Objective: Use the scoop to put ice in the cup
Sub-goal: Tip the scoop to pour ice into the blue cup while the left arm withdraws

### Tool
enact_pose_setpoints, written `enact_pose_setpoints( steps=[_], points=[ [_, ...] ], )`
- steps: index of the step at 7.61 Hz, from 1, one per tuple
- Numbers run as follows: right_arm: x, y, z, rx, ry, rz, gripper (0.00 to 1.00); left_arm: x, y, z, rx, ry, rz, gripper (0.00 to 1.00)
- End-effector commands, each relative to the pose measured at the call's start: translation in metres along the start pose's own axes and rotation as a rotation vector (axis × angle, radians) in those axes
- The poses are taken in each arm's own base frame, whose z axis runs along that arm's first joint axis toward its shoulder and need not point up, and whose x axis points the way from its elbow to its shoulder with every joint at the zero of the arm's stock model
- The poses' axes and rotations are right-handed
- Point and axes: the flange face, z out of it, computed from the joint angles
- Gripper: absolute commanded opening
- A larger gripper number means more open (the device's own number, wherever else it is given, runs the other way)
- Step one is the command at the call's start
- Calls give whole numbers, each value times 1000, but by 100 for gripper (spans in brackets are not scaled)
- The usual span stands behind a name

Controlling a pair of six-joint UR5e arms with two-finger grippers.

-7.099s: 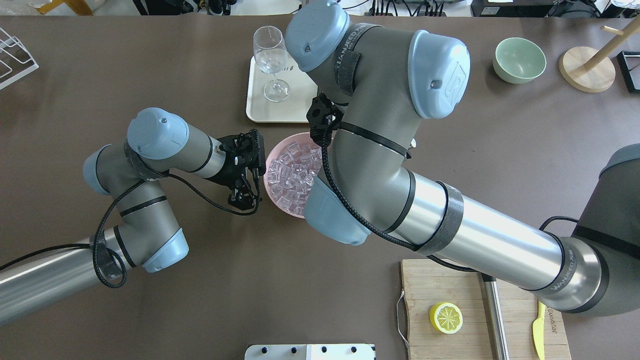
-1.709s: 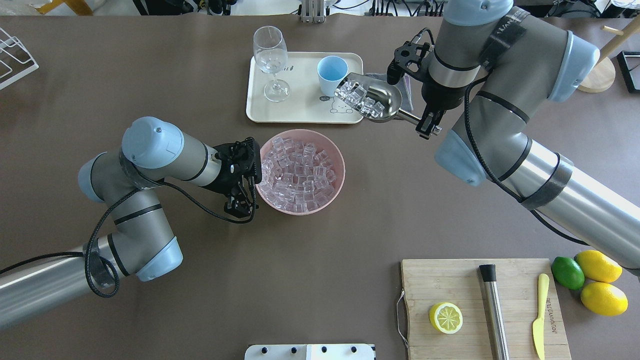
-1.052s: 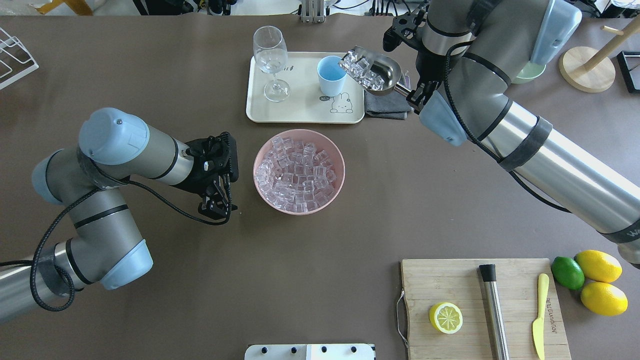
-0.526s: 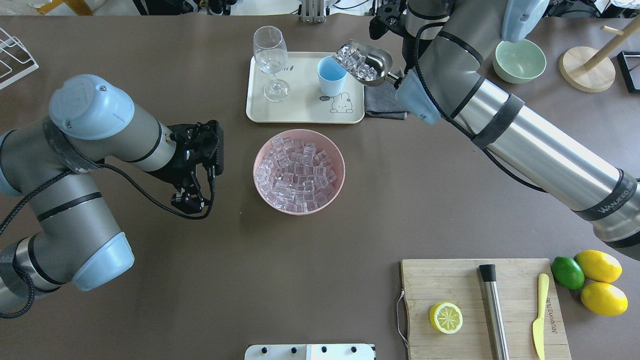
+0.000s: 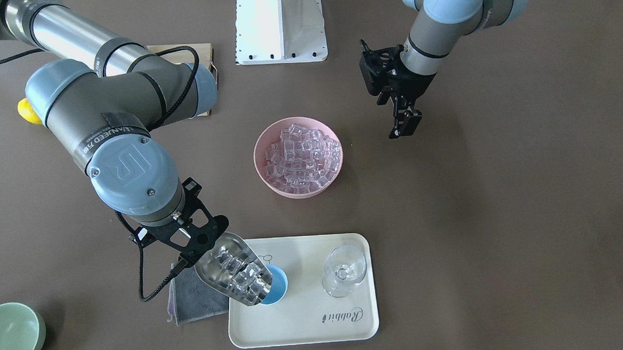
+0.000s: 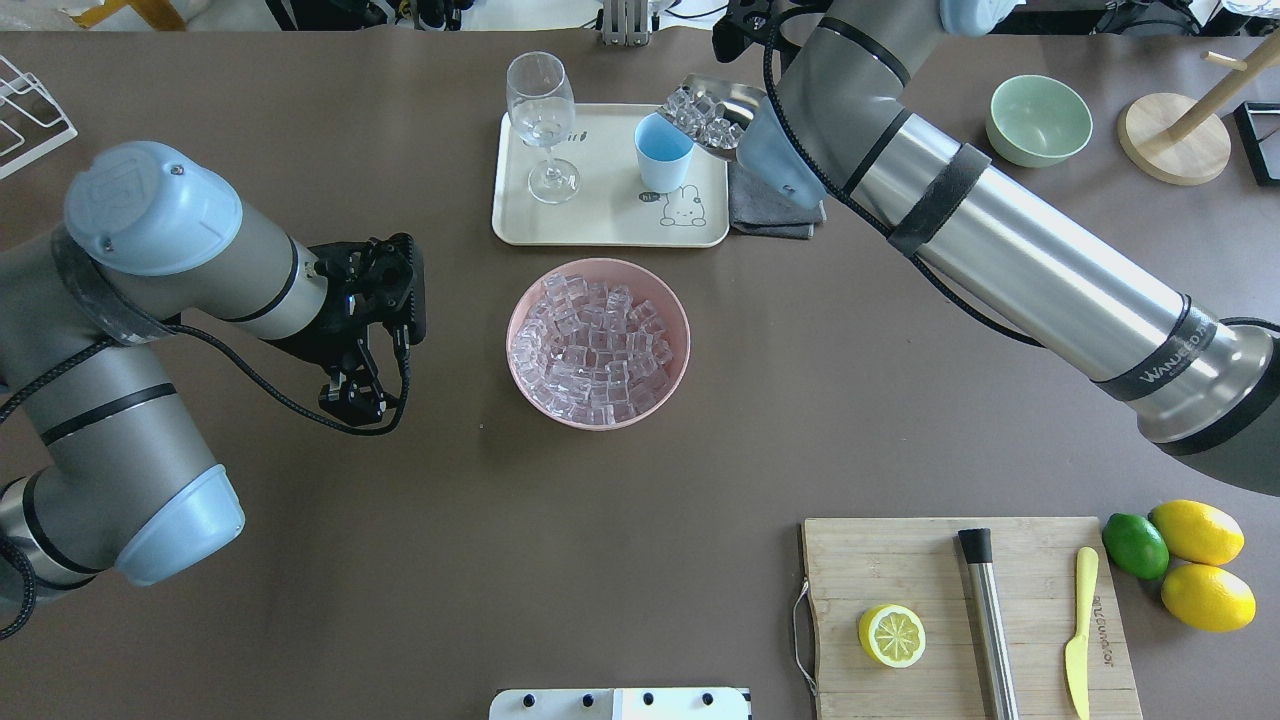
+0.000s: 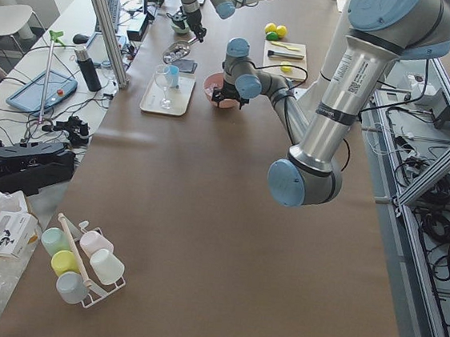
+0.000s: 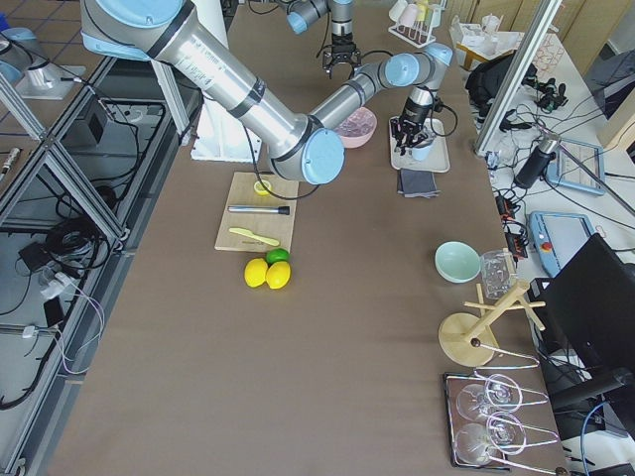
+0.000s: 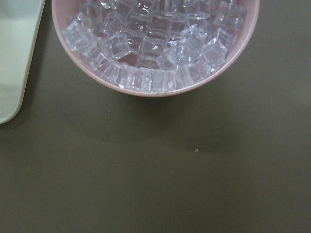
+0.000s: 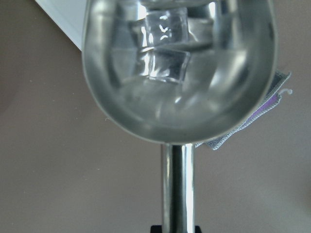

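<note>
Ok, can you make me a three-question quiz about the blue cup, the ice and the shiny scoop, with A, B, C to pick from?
1. Where does the cup stand? A on the tray; B on the wooden board; C on the grey cloth.
2. What colour is the bowl full of ice? A green; B pink; C blue.
3. What is the scoop like? A empty; B loaded with cubes; C lying flat on the table.
Answers: 1 A, the tray is right under it. 2 B, its rim and wall are pink. 3 B, cubes sit in it, with its mouth over the cup.
</note>
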Motion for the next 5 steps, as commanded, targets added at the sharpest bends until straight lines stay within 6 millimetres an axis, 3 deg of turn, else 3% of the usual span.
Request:
enact_pose_setpoints(
  steps=[1,2,3,4,5],
  points=[
    [2,-2,-2,-60,24,-67,0,-9,35,0,-35,-4,-108,99],
    [0,-6,-3,-78,31,-88,0,-34,60,-24,-29,-23,-167,99],
    [0,-6,-5,-97,43,-90,0,-68,110,-53,-28,-29,-268,99],
    [-2,-6,-7,-109,44,-104,0,-106,191,-92,-41,-71,-423,99],
    [-2,-5,-8,-130,43,-118,0,-135,258,-128,-47,-131,-556,99]
  ],
)
